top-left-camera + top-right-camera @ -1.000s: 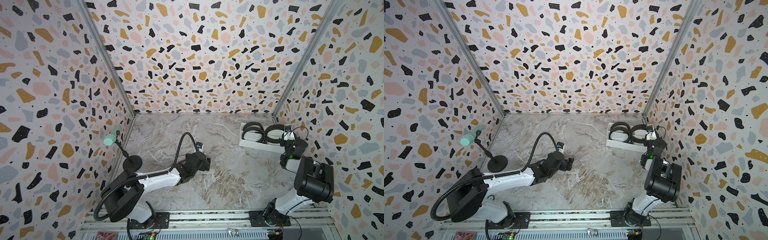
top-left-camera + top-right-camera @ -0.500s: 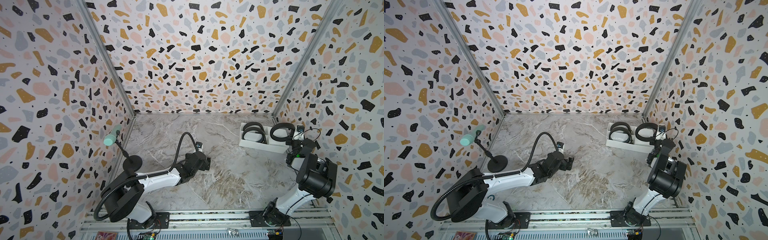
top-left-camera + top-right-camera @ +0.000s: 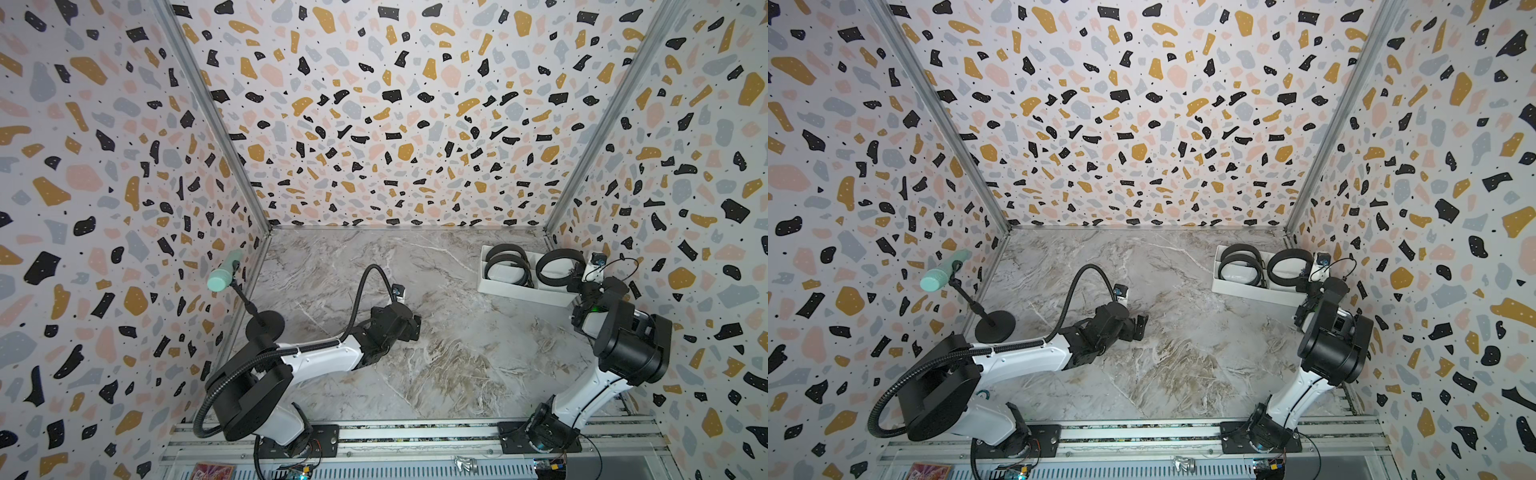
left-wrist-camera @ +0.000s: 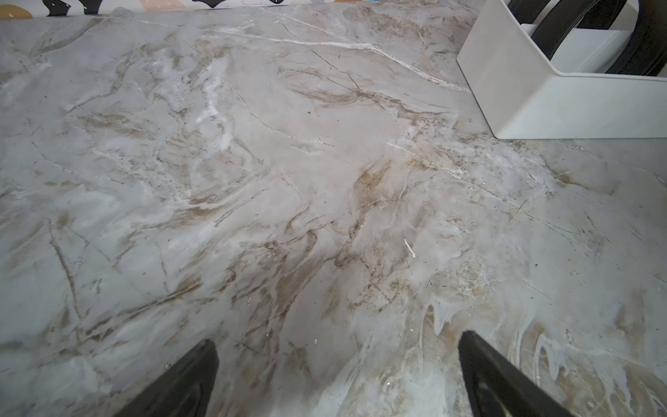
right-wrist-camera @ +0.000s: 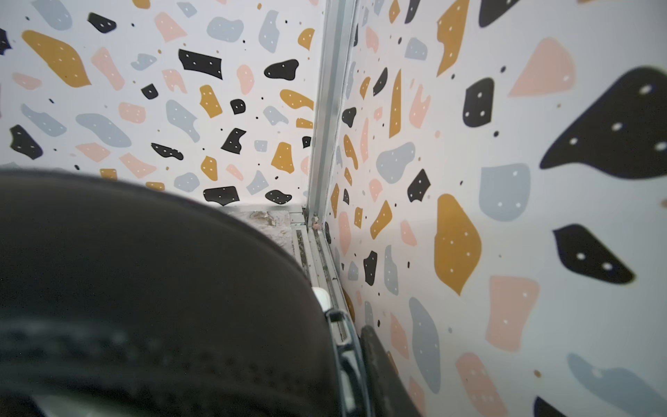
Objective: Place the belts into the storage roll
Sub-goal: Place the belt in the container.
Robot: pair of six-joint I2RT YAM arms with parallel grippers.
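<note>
Belts (image 3: 509,272): 3 black straps, all at the storage roll (image 3: 523,291), a white divided tray on the table (image 3: 436,374), just ahead of the right hand (image 3: 575,279). The 2 coiled belts (image 3: 1241,270) stand on edge in the tray end farthest from that hand, loops overlapping. Can't tell if they share 1 compartment.

The 3rd belt (image 3: 539,268) is a round loop at the tray end nearest the right hand, tilted up w/ its rim above the tray wall. Can't tell if its lower edge touches the tray floor. The right hand is narrow, clamped on the near side of the 3rd belt. In the right wrist view this belt fills the near field, blurred, w/ a metal buckle (image 5: 343,339) just beside 1 of the fingers (image 5: 386,372).

The left hand (image 3: 415,324) is spread wide, holding nothing, low over bare table, well apart from tray & belts. In the left wrist view its fingertips (image 4: 202,364) stand far apart w/ only marble between them. The tray corner lies ahead, toward the right arm's side, w/ black loops showing inside.

A teal mic (image 3: 224,276) on a black stand sits to the left of the left hand, by the side wall.
</note>
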